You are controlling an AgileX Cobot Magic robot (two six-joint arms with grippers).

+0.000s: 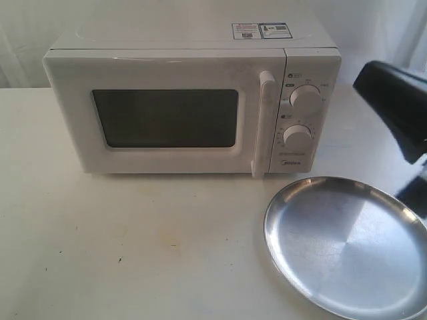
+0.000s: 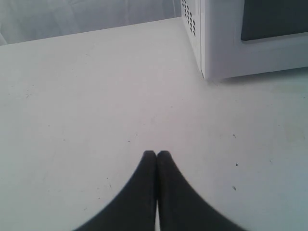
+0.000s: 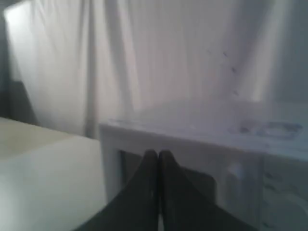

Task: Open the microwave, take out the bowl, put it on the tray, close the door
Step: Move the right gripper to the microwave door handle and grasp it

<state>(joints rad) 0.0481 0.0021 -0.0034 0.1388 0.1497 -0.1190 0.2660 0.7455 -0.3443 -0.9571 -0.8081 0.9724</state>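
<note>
Door (image 1: 167, 113) shut, probably rigid; bar handle (image 1: 265, 123) at its 3 o'clock edge looks the best hold (bowl unseen, presumably fragile). Left hand (image 2: 157, 155) and right hand (image 3: 159, 154) both closed, empty.

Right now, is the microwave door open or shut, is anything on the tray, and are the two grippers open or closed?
door, shut, flush with the microwave front.
window, dark, nothing can be seen through it.
tray, lying flat on the table, nothing on it.
left gripper, shut, holding nothing.
right gripper, shut, holding nothing.
</note>
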